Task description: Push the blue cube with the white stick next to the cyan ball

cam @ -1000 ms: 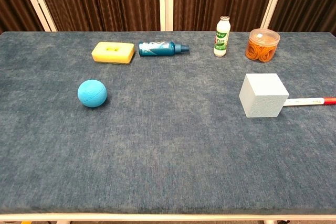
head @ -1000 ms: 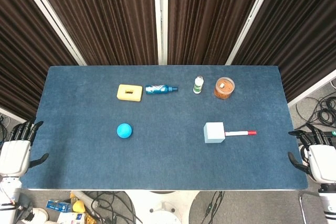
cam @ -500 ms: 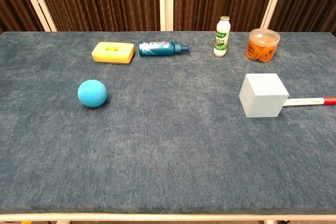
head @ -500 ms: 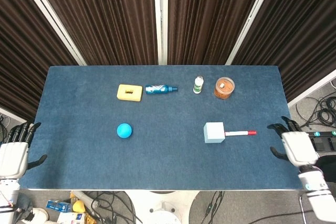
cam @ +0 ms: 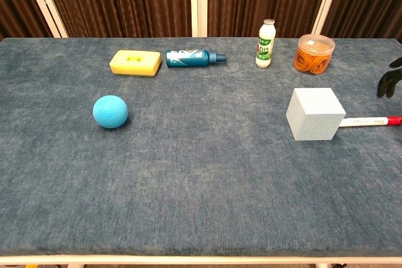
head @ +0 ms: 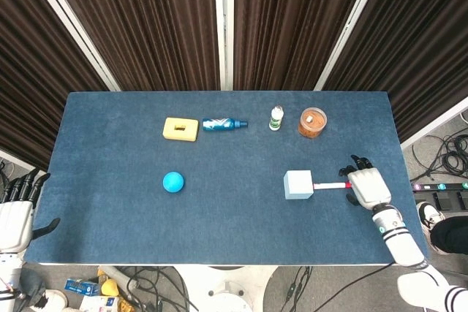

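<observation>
Right robot hand (head: 368,185) over the red-capped end of the white stick (head: 330,185), fingers spread wide, holding nothing; whether it touches the stick cannot be told. Left robot hand (head: 14,223) off the desk's left edge, fingers apart, empty.

Blue cube (head: 298,185) sits right of centre, stick's white end touching its right face. Cyan ball (head: 173,182) well apart, toward the left edge.

Risks, as judged:
- Grip taken at the far end: the stick may pivot and slide off the cube's face.
- Push off-centre: the cube rotates and drifts toward the desk's (head: 110,144) front or back edge, missing the ball.
- Cube overshoots, strikes the ball, ball rolls away.

Change from a second ago: right robot hand was beyond the right edge; now in over the stick. Cube, stick and ball unmoved.
</observation>
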Controlling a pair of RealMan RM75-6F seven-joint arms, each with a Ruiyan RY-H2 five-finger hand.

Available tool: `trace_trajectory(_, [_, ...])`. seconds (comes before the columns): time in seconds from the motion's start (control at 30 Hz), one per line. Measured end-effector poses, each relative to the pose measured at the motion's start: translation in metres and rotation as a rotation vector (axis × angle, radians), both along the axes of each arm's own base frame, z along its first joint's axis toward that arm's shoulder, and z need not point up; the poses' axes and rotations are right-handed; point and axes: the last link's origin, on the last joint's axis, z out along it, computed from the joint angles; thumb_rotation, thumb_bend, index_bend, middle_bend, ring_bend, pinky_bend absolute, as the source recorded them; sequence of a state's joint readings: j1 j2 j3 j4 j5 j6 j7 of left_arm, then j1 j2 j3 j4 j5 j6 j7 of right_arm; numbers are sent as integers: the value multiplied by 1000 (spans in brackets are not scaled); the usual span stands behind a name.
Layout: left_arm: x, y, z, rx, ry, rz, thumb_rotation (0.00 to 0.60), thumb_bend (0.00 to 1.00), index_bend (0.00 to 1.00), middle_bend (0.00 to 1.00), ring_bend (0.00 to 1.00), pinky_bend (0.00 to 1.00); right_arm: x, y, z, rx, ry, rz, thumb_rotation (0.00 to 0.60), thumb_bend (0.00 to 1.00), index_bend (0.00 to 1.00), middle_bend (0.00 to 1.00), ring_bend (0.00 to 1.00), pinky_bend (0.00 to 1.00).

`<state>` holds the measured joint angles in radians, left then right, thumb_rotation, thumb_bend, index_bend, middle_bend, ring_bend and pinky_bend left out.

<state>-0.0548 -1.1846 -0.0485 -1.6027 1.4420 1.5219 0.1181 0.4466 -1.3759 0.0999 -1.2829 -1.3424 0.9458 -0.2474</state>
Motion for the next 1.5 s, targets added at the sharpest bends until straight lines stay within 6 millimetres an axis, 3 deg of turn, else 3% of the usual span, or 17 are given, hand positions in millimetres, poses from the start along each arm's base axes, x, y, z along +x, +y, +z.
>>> trace_trajectory(0.63, [-4,0,-2,-1,-3,14,600,194,181,156,117,127,-20,-18,-32,-8,10,-51,600,232,465,455,109,155])
trace_trajectory(1.13, [-6,-1,-2,4,-6,19,600,195,181,156,117,127,-19,-24,-41,0,-9,-55,600,275,499,468,128,159])
trace_trajectory(1.5, [-8,-3,-1,10,-7,23,600,194,181,156,117,127,-17,-25,-37,-12,-16,-50,600,365,629,584,204,197])
